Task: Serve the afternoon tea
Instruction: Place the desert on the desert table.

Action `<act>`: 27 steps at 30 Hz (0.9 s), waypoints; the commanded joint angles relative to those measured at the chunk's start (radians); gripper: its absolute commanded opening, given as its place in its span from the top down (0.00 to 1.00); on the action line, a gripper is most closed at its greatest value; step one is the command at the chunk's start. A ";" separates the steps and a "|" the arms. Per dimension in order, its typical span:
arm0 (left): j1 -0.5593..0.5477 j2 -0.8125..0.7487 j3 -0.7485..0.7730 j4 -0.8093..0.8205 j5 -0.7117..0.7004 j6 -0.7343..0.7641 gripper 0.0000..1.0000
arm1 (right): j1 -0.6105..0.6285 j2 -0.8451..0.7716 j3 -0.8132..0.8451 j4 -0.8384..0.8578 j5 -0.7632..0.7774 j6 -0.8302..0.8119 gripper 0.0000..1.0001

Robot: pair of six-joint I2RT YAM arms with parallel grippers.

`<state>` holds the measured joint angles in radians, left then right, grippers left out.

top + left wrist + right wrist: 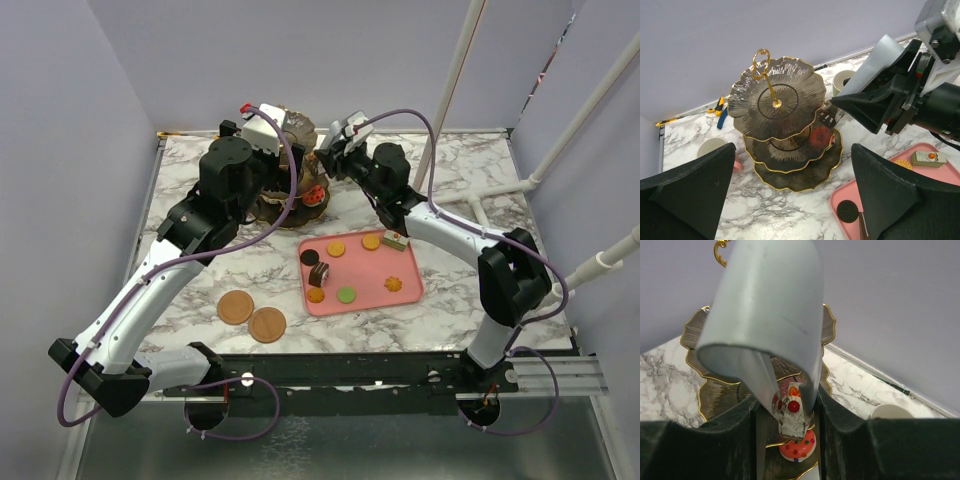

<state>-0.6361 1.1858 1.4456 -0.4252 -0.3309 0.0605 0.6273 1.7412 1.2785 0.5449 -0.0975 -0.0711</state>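
**A:** Stocked?

**B:** Dark three-tier scalloped stand (795,115), twelve o'clock on the surface: one red iced pastry (797,450). Right fingers (865,450) pinch white tongs gripping a cherry-topped cake slice (791,415) there. Left fingers (690,195) are spread, empty.

**A:** Outstanding?

**B:** Several toy pastries (346,294) on the flat pink tray (365,270), five o'clock. Two brown round coasters (236,307), seven o'clock, bare.

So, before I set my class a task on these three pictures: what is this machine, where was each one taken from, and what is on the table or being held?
Two robot arms are bolted at the edge of a marble table. One picture looks down from above; the other two come from a camera on each wrist. On the table are a three-tier stand, a pink tray of toy pastries and two brown coasters. The left gripper is open and empty. The right gripper holds white tongs with a small cake slice close by the stand.
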 commanded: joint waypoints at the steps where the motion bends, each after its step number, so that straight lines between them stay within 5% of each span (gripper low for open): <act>1: 0.004 -0.018 0.029 -0.004 -0.017 -0.001 0.01 | 0.003 0.049 0.051 0.113 -0.014 -0.007 0.99; 22: 0.005 -0.054 -0.008 0.001 -0.005 0.016 0.01 | 0.003 0.165 0.133 0.083 -0.067 0.010 0.99; 27: 0.004 -0.065 -0.014 0.002 -0.008 0.022 0.01 | 0.003 0.153 0.103 0.083 -0.069 0.011 0.83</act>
<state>-0.6361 1.1500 1.4422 -0.4274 -0.3305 0.0711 0.6270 1.8889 1.3884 0.6044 -0.1337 -0.0681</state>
